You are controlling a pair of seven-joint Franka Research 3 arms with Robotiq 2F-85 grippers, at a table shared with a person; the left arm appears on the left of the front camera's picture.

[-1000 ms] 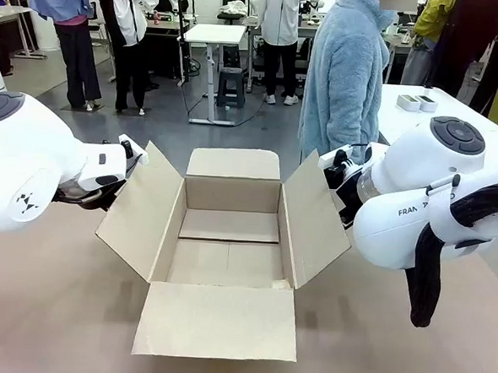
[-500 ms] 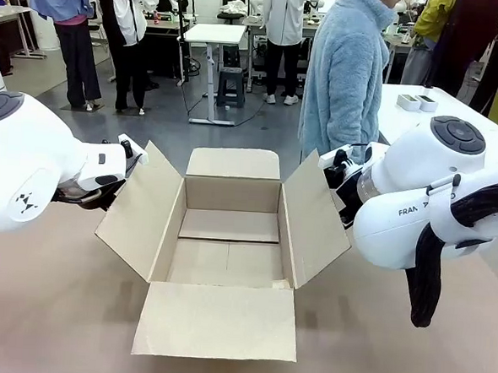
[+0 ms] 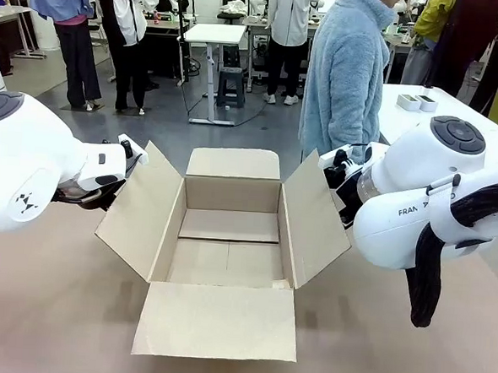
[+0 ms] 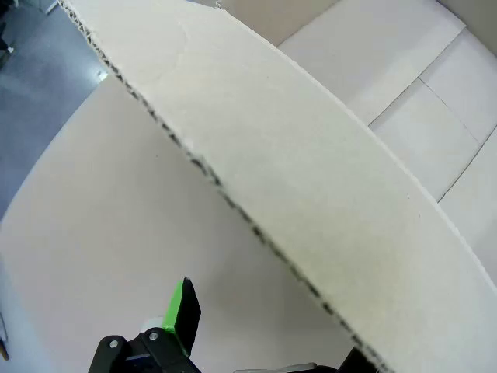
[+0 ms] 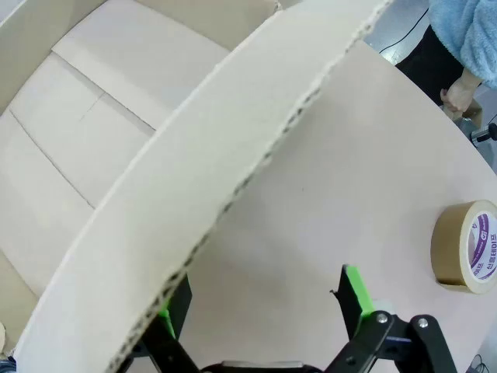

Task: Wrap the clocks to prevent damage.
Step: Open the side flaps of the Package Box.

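The clocks cannot be located in these views; their position is left undetermined. A cardboard box (image 3: 231, 204) is set open on the table (image 3: 47, 309), with all four flaps folded outward and its bare floor exposed.

The left claw (image 4: 268, 334) is positioned at the upper edge of the left flap (image 3: 142, 214). Its jaws are spread wide. One green-padded finger (image 4: 183, 307) is seen on the outer side of the flap, well apart from the corrugated edge, and the other finger is largely hidden behind the cardboard. Both are on the outer side; the flap is not pinched.

The right claw (image 5: 264, 299) is positioned at the upper edge of the right flap (image 3: 314, 220). Its jaws are likewise spread wide. One finger (image 5: 353, 291) is seen on the outer side, apart from the cardboard. The other stands partly hidden behind the corrugated edge, also on the outer side; whether it touches cannot be determined. Nothing is gripped.

A brown tape roll (image 5: 466, 245) is laid flat on the table outside the right flap. A person (image 3: 345, 74) in a light-blue fleece is stationed at the far side, with one hand (image 5: 458, 97) held near the table edge.
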